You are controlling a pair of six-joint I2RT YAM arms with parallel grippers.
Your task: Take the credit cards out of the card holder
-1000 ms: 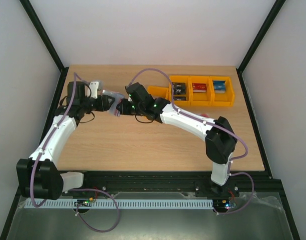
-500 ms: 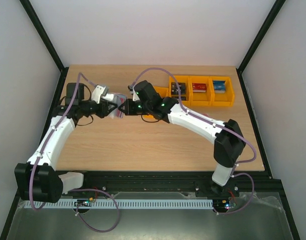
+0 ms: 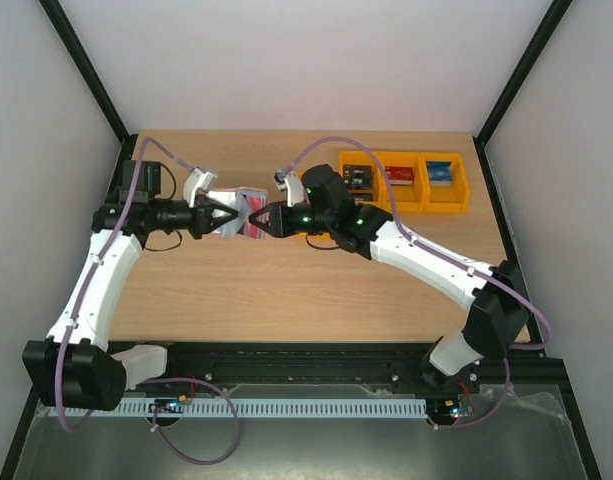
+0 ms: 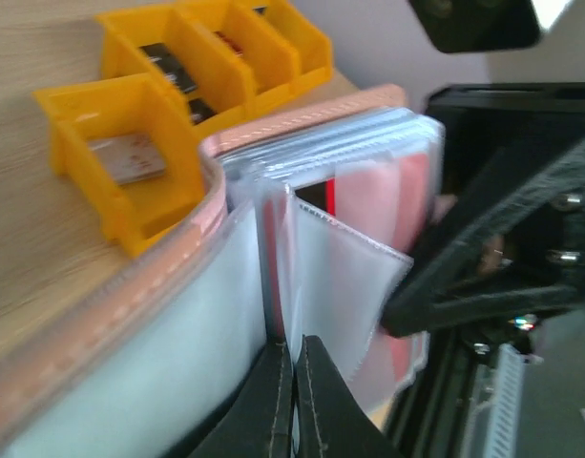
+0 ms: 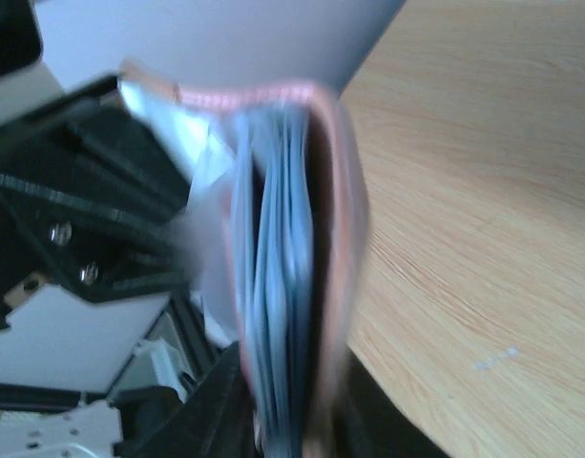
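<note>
The pale, wood-grained table (image 3: 286, 290) spreads beneath both white-and-black arms, which meet above its far middle. Beyond the right gripper (image 3: 266, 220), along the back edge, stands a row of boxy orange plastic bins (image 3: 426, 206) with small dark, red and blue items inside; nothing lies between them and the tools. The flat, pinkish-brown, leather-like card holder (image 3: 244, 212) hangs in the air between the two tools, spread open. Its stitched, rounded border curves past a fan of glossy clear plastic sleeves (image 4: 354, 286). The left gripper (image 4: 294, 358) is pinched closed on the holder, its slim black fingertips meeting on the lower edge of one thin sleeve. Just beyond those tips, inside the sleeves, sits a red card (image 4: 416, 191) with a paler band, partly hidden by the cloudy plastic. On the opposite side, the holder's bound edge (image 5: 340, 219) runs down between the right gripper's two dark fingers. That view is blurred, so I cannot tell whether they clamp it.
</note>
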